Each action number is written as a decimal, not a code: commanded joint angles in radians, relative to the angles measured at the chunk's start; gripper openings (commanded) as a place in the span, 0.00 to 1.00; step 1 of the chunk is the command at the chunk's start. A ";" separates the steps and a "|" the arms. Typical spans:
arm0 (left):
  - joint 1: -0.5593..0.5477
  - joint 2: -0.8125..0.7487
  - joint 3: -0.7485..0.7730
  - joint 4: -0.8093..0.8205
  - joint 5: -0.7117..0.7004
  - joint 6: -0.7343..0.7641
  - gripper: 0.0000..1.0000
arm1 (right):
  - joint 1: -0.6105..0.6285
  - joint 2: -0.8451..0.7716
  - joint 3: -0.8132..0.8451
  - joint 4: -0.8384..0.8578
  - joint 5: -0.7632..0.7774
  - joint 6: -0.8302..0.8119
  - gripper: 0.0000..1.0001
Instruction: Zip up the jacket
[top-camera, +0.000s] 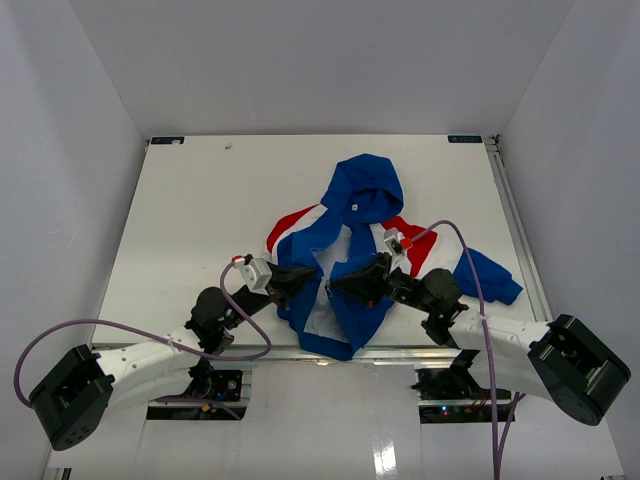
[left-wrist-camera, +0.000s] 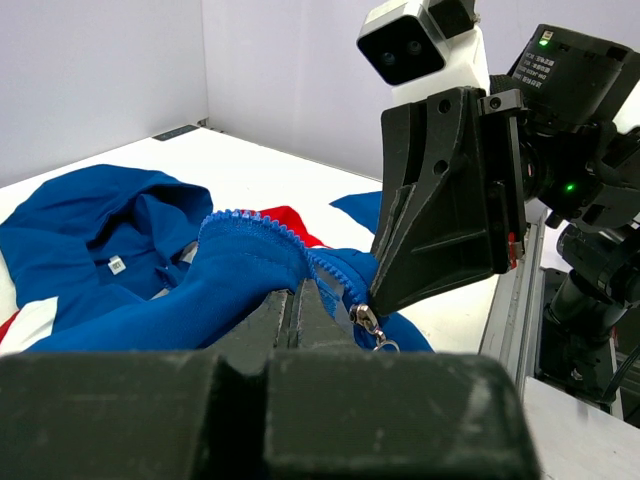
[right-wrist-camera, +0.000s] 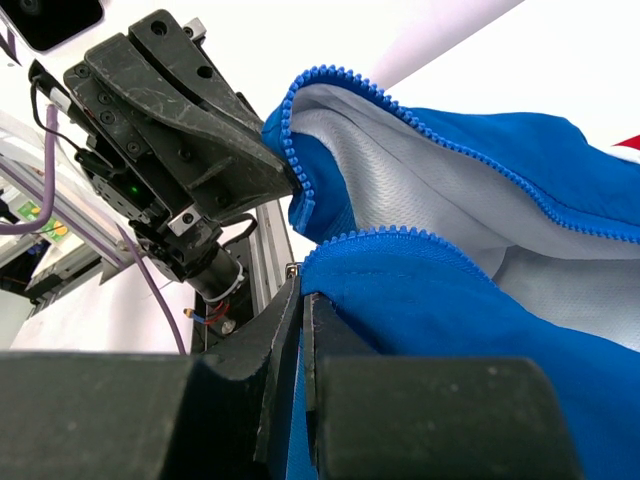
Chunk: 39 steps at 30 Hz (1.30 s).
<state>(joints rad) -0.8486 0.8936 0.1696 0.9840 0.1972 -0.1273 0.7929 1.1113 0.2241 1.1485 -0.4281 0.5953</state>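
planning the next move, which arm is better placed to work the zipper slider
Right, likely. The right arm has its jaws shut on the jacket edge right at the slider, which hangs at their tips. The left arm grips the other edge, bare teeth only.

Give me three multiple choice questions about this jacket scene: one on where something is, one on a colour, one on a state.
1. The jacket's hood points:
A) toward the table's far edge
B) toward the near edge
C) off one side

2. The lining is:
A) red
B) white
C) black

3. The zip is:
A) fully closed
B) half closed
C) open

Key:
1. A, in the top view the hood lies beyond the rest of the garment.
2. B, white mesh shows inside the front.
3. C, the two toothed edges hang apart.
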 joint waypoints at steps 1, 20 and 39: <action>-0.007 0.000 -0.008 0.038 0.031 0.010 0.00 | 0.000 0.003 0.038 0.102 -0.018 0.011 0.08; -0.009 0.027 -0.011 0.067 0.091 0.006 0.00 | -0.001 0.001 0.034 0.111 -0.014 0.009 0.08; -0.010 0.017 -0.021 0.061 0.090 0.035 0.00 | 0.000 -0.033 0.020 0.081 -0.038 -0.003 0.08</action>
<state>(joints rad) -0.8532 0.9222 0.1675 1.0243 0.2848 -0.1095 0.7929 1.1057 0.2245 1.1779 -0.4449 0.6022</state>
